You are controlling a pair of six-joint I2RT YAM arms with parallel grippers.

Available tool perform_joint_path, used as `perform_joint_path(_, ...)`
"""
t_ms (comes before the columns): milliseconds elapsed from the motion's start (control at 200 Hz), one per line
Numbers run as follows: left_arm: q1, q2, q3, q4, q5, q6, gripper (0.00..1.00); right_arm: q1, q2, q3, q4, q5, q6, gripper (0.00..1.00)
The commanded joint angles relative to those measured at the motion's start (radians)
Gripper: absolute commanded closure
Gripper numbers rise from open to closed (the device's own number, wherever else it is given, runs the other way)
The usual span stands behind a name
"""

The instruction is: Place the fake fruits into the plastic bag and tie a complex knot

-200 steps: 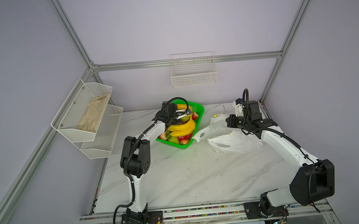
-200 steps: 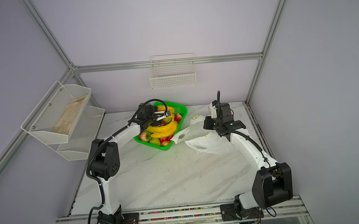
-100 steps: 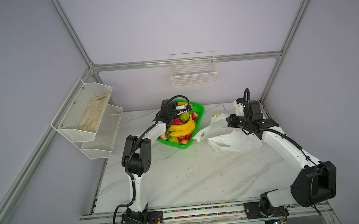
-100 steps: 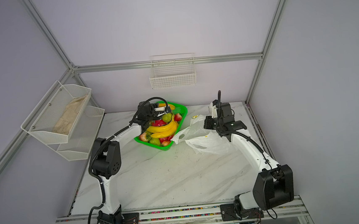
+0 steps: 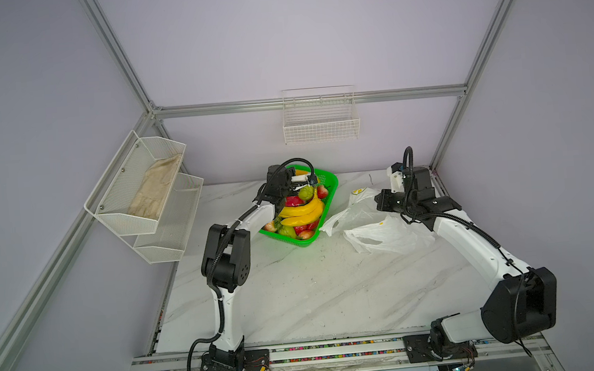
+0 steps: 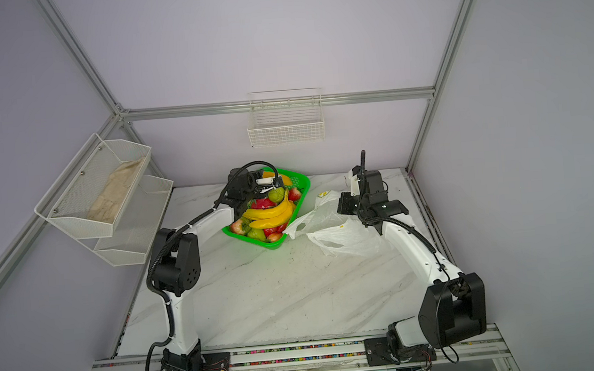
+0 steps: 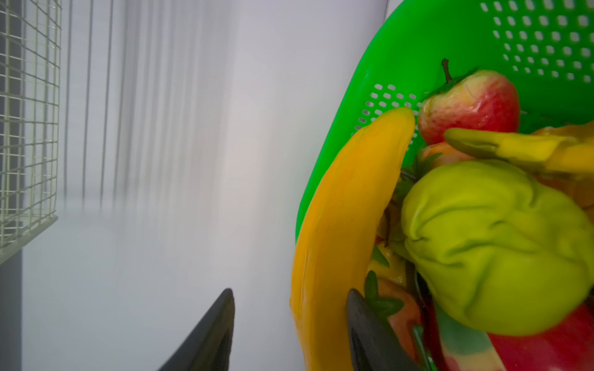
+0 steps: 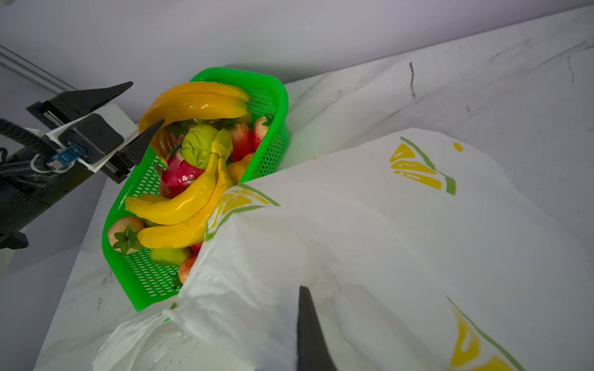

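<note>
Change from a second ago: the left tool (image 7: 291, 292) has drawn back from over the middle of the green basket (image 5: 330, 183) towards its far rim, uncovering a wrinkled green fruit (image 5: 306, 193). The right arm has not shifted.

Left tool: jaws apart, straddling one banana of the far banana bunch (image 8: 199, 102); one finger stands clear of it, so no clamp.

Right tool (image 8: 302, 292): jaws together, pinching film of the plastic bag (image 5: 383, 235).

Containers:
- The green basket, at the back of the desk (image 5: 314, 290), holds all the fake fruits: a near banana bunch (image 5: 301, 213), a dragon fruit (image 8: 180, 175), strawberries (image 5: 322, 191) and the green fruit.
- The plastic bag lies crumpled just beside the basket, its film draped against the basket's side.
- The two-tier wall rack (image 5: 183, 235) holds a beige cloth (image 5: 154, 188) in its upper tier.

Print: yellow lemon slice (image 8: 421, 170) with green edging on the bag.
</note>
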State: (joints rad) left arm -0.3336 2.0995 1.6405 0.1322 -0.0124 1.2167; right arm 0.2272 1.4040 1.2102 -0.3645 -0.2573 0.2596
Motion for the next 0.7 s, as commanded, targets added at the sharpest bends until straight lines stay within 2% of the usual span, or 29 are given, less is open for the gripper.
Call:
perform_joint_path(0, 0.013, 0.014, 0.034, -0.032, 0.017, -0.028, 0.42, -0.004, -0.025, -0.014, -0.013, 0.008, -0.005, 1.0)
perform_joint_path(145, 0.016, 0.034, 0.061, -0.046, 0.017, -0.041, 0.39, -0.003, -0.026, -0.013, -0.013, 0.006, -0.005, 1.0)
perform_joint_path(390, 0.017, 0.072, 0.11, -0.055, 0.013, -0.048, 0.39, -0.004, -0.025, -0.015, -0.015, 0.01, -0.002, 1.0)
perform_joint_path(695, 0.016, 0.142, 0.19, -0.046, 0.001, -0.065, 0.45, -0.003, -0.025, -0.011, -0.016, 0.01, 0.0, 1.0)
